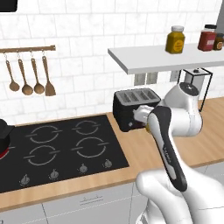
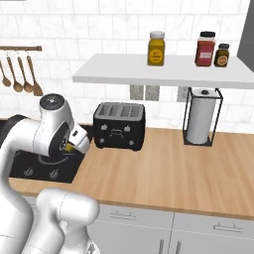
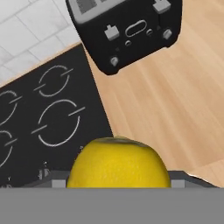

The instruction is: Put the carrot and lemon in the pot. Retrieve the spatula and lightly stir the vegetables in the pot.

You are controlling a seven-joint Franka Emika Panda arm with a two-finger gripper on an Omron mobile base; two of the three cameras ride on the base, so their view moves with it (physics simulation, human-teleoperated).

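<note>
Wooden counter [image 2: 163, 163]: the largest item, running the width of both base views, light brown, with grey drawer fronts below.

Black cooktop [image 1: 65, 148]: set into the counter at my left, several ring burners and a row of knobs along its front edge.

White shelf [image 2: 163, 74]: fixed to the tiled wall above the counter. It carries a yellow jar [image 2: 156, 48], a red jar [image 2: 205, 49] and a smaller dark jar [image 2: 222, 55].

Black toaster [image 2: 119, 125]: boxy, four slots, standing on the counter just right of the cooktop, under the shelf.

Paper-towel roll [image 2: 201, 116]: upright in a black wire stand, well to the right of the toaster.

Pot [image 1: 4, 133]: black; just a part shows at the left edge of the left base view, on the far left of the cooktop, well apart from my hand.

Wooden utensils [image 1: 28, 78]: spoons and a spatula hanging from a rail on the wall above the cooktop.

My gripper [image 3: 118, 183]: held above the counter edge of the cooktop, in front of the toaster; fingers [image 3: 59, 183] spread wide and clamped on the lemon.

Lemon [image 3: 119, 164]: yellow, round, gripped between my fingers, clear of the counter, near the toaster and far from the pot.
</note>
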